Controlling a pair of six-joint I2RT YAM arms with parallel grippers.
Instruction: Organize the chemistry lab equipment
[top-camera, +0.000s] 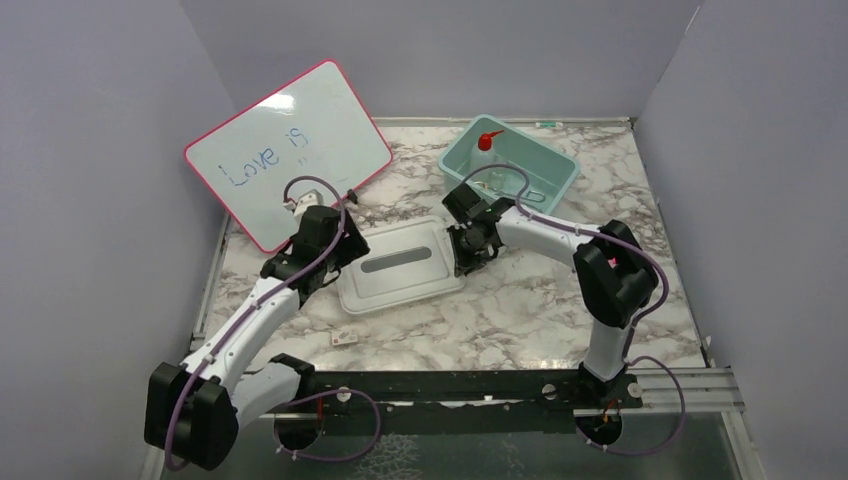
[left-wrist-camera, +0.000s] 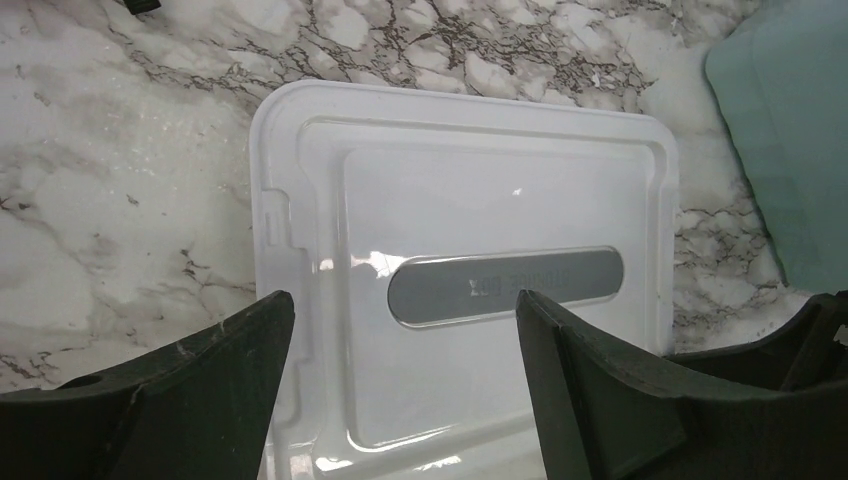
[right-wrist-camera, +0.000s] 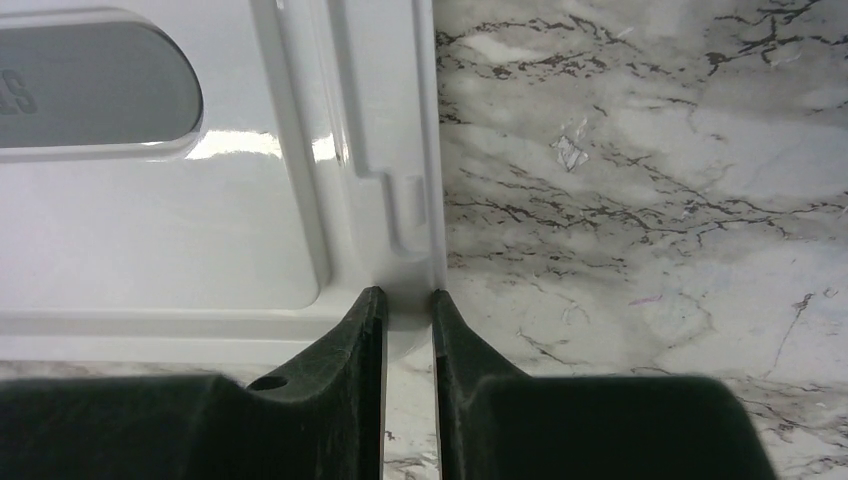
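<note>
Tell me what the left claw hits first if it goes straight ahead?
Most likely the white lid, near its grey label. The left gripper hangs open, pointing down at it, though the gap is hard to judge.

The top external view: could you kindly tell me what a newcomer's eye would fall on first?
The pink-framed whiteboard reading "Love is" stands out at back left. Mid-table lies a white lid, the right gripper pinching its right edge, the left gripper open at its left side. A teal bin at back right holds a red-nozzled squeeze bottle.
</note>
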